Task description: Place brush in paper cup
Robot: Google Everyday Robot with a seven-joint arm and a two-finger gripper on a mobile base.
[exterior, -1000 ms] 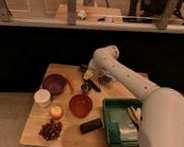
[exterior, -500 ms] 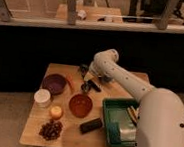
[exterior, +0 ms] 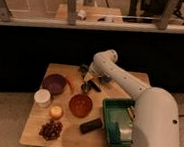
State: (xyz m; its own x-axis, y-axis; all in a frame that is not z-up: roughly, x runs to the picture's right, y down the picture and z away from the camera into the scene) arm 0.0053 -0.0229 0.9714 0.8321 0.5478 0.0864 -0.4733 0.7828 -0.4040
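Slim black brush (exterior: 96, 86) with straight handle: lying on the wooden worktop (exterior: 33, 131) just behind the round orange bowl (exterior: 80, 105), beside a small dark metal cup (exterior: 86, 88). Short white cylindrical paper cup (exterior: 42, 97): standing upright left of the orange bowl, apart from the brush. Two-finger gripper (exterior: 87, 77) on a white arm (exterior: 120, 79): hovering behind the orange bowl, just over the metal cup and the brush's near end, released, grasping nothing. Purple bowl (exterior: 54, 83): sitting behind and left of the orange bowl. Green tray (exterior: 109, 121): sitting right of it.
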